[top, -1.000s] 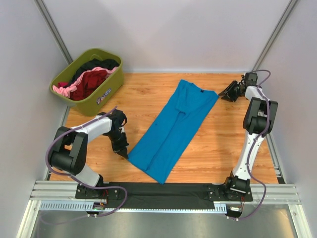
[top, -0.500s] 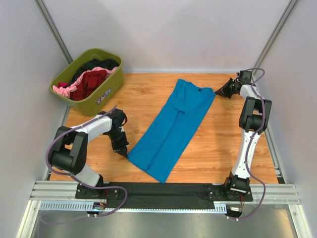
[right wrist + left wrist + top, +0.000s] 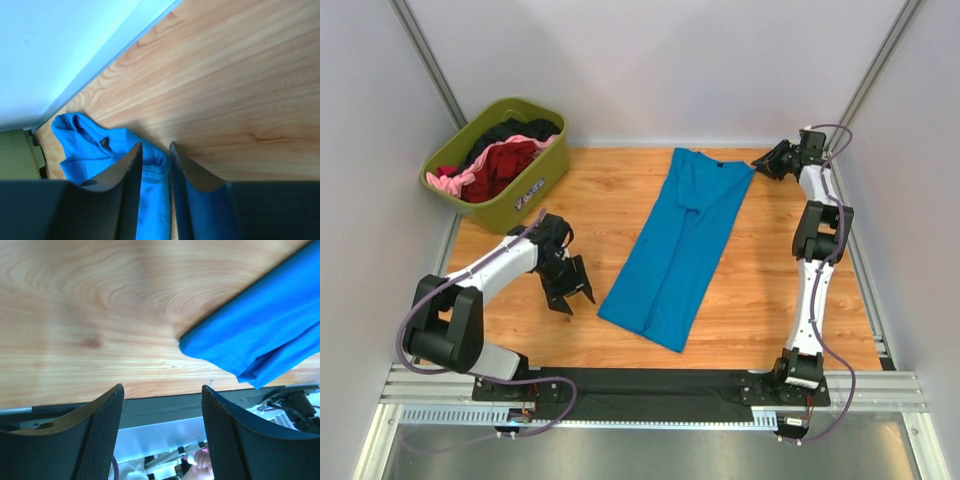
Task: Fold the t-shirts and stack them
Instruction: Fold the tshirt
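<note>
Presently:
Blue t-shirt: long axis 1-to-7 o'clock.
Left tool: released, nearer; shirt's near end at its 3 o'clock.
Right tool: far end; grasp cannot tell.

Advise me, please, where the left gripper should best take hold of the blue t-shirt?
Probably the near-left hem corner of the blue t-shirt, coming low from its left, where the open left gripper stands. The shirt lies flat as a long folded strip, and that corner's layered edge faces the fingers.
</note>
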`<state>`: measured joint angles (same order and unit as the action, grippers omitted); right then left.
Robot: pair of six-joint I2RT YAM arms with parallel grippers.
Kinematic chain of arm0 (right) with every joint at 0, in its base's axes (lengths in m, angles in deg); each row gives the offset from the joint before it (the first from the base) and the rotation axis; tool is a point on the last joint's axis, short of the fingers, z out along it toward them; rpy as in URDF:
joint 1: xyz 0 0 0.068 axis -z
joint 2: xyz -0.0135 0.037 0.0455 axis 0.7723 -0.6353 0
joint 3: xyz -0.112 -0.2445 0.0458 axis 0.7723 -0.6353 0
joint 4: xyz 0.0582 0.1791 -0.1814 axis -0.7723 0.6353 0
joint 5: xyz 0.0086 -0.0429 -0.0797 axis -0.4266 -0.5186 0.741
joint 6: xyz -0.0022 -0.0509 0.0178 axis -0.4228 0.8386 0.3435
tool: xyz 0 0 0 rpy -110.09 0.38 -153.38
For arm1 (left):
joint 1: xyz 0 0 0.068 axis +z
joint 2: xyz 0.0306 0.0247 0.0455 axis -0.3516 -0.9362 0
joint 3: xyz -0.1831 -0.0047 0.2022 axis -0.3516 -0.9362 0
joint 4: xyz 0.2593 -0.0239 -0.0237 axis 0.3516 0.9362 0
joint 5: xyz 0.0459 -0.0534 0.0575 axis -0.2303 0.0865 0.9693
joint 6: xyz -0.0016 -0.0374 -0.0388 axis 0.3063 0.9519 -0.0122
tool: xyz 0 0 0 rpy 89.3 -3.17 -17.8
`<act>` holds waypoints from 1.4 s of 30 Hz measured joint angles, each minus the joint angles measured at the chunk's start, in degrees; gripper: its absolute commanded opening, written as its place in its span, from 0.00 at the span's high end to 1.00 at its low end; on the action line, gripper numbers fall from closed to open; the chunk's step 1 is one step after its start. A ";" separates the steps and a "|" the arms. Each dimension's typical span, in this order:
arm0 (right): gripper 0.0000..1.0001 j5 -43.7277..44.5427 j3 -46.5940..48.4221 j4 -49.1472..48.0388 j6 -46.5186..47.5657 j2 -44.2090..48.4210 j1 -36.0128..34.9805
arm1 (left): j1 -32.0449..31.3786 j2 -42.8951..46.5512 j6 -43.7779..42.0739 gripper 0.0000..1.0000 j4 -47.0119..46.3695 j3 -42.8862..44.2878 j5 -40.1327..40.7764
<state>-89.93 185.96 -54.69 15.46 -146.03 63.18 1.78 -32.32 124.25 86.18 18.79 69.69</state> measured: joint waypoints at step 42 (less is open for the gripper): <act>0.47 15.93 -88.48 20.31 -15.72 73.24 -51.69 | -5.53 -16.09 -15.32 0.99 -10.49 3.50 -7.10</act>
<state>-74.00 97.48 -34.39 -0.25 -72.79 11.49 -3.75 -48.41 108.92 75.69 22.29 62.59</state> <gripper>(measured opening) 0.554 0.023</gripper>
